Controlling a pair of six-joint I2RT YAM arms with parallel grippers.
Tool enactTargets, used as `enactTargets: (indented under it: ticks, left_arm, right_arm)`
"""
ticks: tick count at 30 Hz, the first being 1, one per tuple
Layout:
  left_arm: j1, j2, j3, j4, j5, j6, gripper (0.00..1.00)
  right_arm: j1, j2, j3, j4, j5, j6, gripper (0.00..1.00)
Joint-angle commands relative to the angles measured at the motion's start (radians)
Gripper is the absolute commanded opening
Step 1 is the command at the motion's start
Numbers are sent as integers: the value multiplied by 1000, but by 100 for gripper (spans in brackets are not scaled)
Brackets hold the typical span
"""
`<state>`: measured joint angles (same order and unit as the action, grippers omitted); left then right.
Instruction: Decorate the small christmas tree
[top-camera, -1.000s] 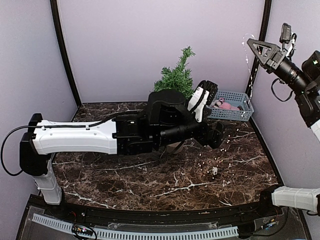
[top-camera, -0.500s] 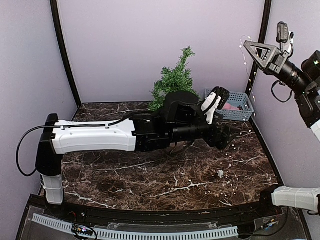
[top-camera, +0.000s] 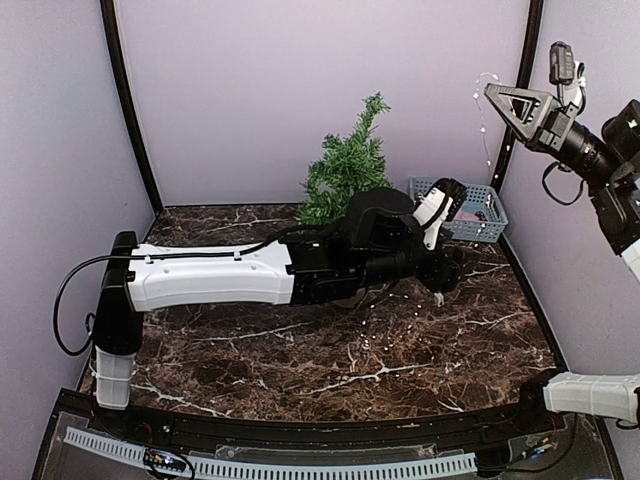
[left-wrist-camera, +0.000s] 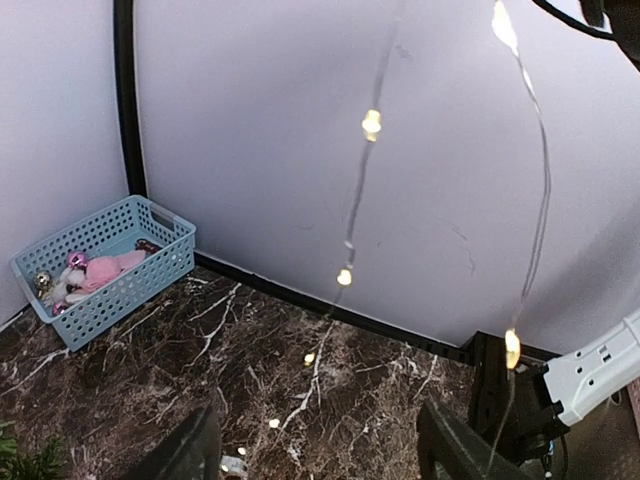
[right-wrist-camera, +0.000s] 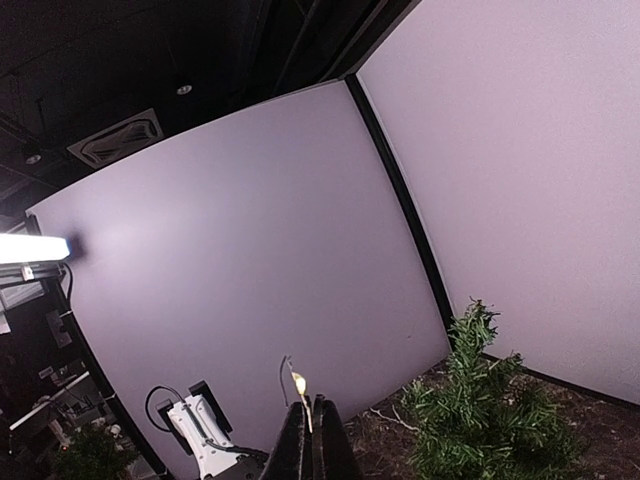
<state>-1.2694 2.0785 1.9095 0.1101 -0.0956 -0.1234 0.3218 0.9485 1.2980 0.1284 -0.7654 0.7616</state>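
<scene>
The small christmas tree (top-camera: 349, 167) stands at the back of the table, behind my left arm; it also shows in the right wrist view (right-wrist-camera: 487, 417). My right gripper (top-camera: 491, 92) is raised high at the right and shut on a thin string of lit fairy lights (top-camera: 484, 128). In the right wrist view the wire sticks up between its shut fingertips (right-wrist-camera: 312, 404). The string hangs down to the table near my left gripper (top-camera: 446, 276). My left gripper (left-wrist-camera: 320, 455) is open and empty, well above the table, with the lights (left-wrist-camera: 371, 123) dangling in front of it.
A blue basket (top-camera: 486, 207) holding a pink ornament stands at the back right corner, and also shows in the left wrist view (left-wrist-camera: 120, 272). The string's lit bulbs show against the dark marble (top-camera: 389, 322). My left arm (top-camera: 210, 275) stretches across the table's middle.
My left arm has reached further right toward the hanging string. My right gripper has shifted slightly left with the string. The string's lower end has shifted left over the table.
</scene>
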Motion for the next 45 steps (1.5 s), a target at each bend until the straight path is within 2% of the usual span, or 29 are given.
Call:
enactTargets:
  ticks: [1,6,8,10,17,21,24,32,34,36,39,41,45]
  left_arm:
    - [7,-33,-2,7,-87,-9,67]
    - [8,-57,-59,77,-41,-18,68]
    - [8,-46,-49,88,38,-7,68]
    - [7,-33,-37,110,182,-2,70]
    - [5,-2,-26,158,464,-5,70]
    - [3,38,24,159,588,-21,64]
    - [1,47,28,180,634,-28,57]
    - [1,64,46,177,663,-20,55]
    - [0,64,45,184,690,-32,50]
    - [-1,64,44,191,714,-46,39]
    - [-10,60,39,190,732,-57,15]
    - [-17,41,10,192,724,-56,2]
    - [-22,-61,-160,267,661,-67,0]
  right_arm:
    - [9,-14,32,38,-23,-4,0]
    - [10,-14,27,41,-26,-7,0]
    - [10,-13,24,43,-25,-6,0]
    - [11,-7,22,42,-24,-4,0]
    - [14,-1,5,37,-14,-8,0]
    - [20,9,-17,42,-5,-7,0]
    - [28,20,-32,53,1,0,0]
    - [55,39,-26,57,3,-5,0]
    - [58,40,-28,52,12,-9,0]
    - [60,42,-36,39,31,-20,0]
    - [63,49,-63,6,82,-48,0]
    - [64,53,-90,-8,117,-63,0]
    - [67,57,-153,5,141,-64,0]
